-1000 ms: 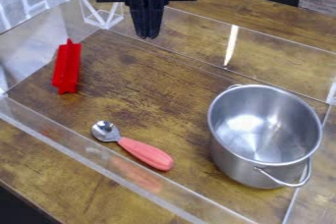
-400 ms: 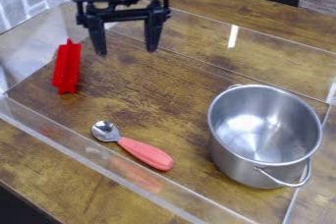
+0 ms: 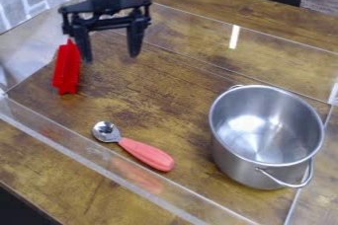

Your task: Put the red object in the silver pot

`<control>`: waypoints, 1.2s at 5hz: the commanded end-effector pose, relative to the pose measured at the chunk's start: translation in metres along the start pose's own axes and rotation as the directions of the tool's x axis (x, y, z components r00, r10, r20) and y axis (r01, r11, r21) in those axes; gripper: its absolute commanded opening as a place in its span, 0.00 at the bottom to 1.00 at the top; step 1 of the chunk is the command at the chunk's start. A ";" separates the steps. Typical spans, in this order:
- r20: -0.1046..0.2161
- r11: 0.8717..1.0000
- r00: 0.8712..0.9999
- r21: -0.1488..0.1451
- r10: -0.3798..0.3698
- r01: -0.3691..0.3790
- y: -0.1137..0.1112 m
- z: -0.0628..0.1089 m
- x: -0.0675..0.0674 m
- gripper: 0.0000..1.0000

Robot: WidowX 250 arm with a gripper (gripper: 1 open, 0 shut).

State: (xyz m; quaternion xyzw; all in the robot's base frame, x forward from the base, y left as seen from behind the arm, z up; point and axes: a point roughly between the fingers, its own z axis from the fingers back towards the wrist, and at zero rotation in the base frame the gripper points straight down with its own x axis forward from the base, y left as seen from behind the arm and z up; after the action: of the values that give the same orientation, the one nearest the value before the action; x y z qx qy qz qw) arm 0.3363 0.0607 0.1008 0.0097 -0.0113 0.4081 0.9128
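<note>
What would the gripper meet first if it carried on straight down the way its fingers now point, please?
Probably the bare wooden table, as the gripper points down beside the red bar; depth is unclear, so one finger might catch the bar.

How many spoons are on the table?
1: the spoon with a salmon-red handle, lying between the red bar and the pot, nearer the camera.

Spoon (image 3: 133, 147) between bar (image 3: 66, 68) and pot (image 3: 267, 136), nearer front.
</note>
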 end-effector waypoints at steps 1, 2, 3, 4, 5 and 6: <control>0.053 0.999 0.998 -0.031 0.035 -0.034 0.021 0.001 0.016 1.00; 0.064 0.998 0.996 -0.024 0.065 -0.064 0.038 -0.002 0.025 1.00; 0.081 0.994 0.991 -0.013 0.110 -0.110 0.047 -0.005 0.037 1.00; 0.091 0.996 0.992 -0.008 0.089 -0.089 0.051 -0.009 0.046 1.00; 0.096 0.998 0.994 -0.002 0.057 -0.057 0.053 -0.013 0.056 1.00; 0.096 0.999 0.995 0.005 0.032 -0.033 0.043 -0.031 0.062 1.00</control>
State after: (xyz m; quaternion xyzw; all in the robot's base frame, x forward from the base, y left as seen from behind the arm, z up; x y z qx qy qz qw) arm 0.3411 0.1334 0.0490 0.0341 -0.0163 0.4243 0.9047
